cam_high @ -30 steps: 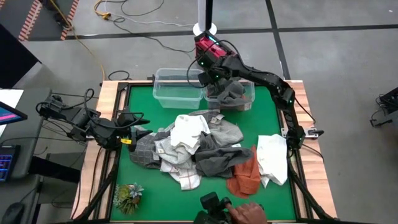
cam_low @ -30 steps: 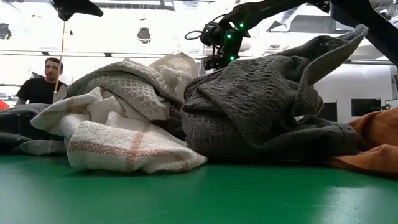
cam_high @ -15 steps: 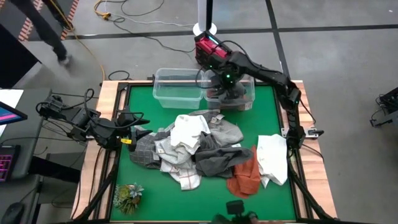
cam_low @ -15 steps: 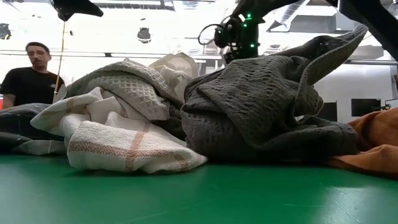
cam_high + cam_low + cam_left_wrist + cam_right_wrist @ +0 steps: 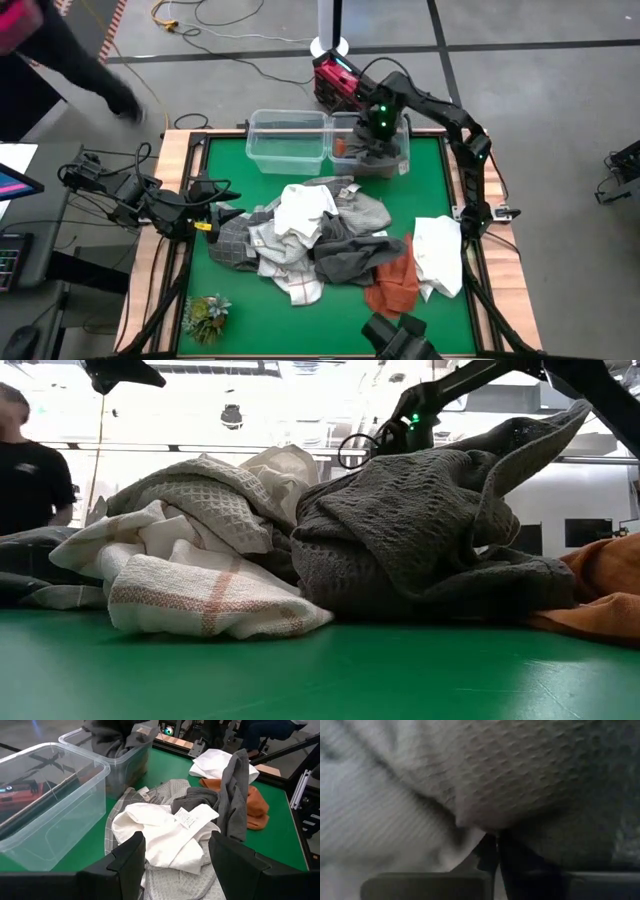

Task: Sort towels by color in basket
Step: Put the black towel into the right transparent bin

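Observation:
Two clear bins stand at the table's far edge, the left bin and the right bin. My right gripper points down over the right bin, shut on a dark grey towel that reaches into it. In the middle of the green table lies a pile of towels: white, checked, dark grey and rust orange. Another white towel lies to the right. My left gripper waits open at the table's left edge, its fingers level and toward the pile. My right gripper pinches a bunched fold of the dark grey towel between its two fingertips, coming from above and pointing down. The towel hangs below the fingers, and its lower part rests inside the right bin.
A small green plant sits at the near left corner. A person moves past beyond the far left corner, and a dark object shows at the near edge. Bare green mat lies between the bins and the pile.
My right gripper has gone toward the table's right edge along the far side, from the seam between the bins to over the right bin. Its wrist has rolled and tipped to point down. The dark grey towel went with it and has gathered into the bin.

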Tool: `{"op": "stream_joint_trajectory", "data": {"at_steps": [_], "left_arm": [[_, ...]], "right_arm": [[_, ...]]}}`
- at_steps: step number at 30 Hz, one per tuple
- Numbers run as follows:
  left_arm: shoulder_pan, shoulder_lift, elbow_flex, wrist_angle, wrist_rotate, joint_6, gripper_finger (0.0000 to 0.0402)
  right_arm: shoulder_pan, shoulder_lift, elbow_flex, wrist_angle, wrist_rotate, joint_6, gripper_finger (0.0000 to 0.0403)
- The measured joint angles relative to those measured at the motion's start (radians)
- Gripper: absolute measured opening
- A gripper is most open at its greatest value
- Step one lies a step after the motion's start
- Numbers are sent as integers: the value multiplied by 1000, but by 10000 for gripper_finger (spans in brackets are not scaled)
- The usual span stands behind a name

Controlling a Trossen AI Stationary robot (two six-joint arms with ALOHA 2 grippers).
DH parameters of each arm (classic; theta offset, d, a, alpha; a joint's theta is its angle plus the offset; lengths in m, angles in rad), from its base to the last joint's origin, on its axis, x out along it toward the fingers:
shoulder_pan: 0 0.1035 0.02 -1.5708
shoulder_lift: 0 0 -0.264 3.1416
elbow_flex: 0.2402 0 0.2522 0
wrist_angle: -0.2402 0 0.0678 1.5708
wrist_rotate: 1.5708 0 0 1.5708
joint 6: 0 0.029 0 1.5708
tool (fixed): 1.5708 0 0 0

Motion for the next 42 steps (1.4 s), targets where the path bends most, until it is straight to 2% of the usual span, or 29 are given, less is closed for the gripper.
{"op": "stream_joint_trajectory", "data": {"at_steps": [5, 10, 15, 19, 21, 26, 32, 37, 42], "left_arm": [[0, 19, 0, -2, -5, 50, 208], [0, 61, 0, -7, -8, 84, 208], [0, 104, 0, -7, -8, 110, 208], [2, 129, 0, -8, -7, 110, 208], [5, 133, 0, -9, -3, 109, 208], [48, 133, 0, -7, 0, 105, 208], [84, 130, 0, -47, 22, 98, 208], [84, 133, 0, -68, 15, 111, 208], [84, 133, 0, -53, 9, 126, 208]], "right_arm": [[45, 0, -53, 83, 0, -8, 94], [101, -5, -27, 19, 8, -4, 145], [148, -36, 76, -97, 123, 43, 182], [172, -63, 150, -94, 246, 59, 198], [174, -79, 182, -41, 279, 59, 200], [125, -62, 199, 132, 280, 61, 191], [63, 85, 195, 16, 231, 94, 175], [129, 192, 194, 32, 207, 106, 162], [170, 237, 198, 82, 186, 102, 149]]}}
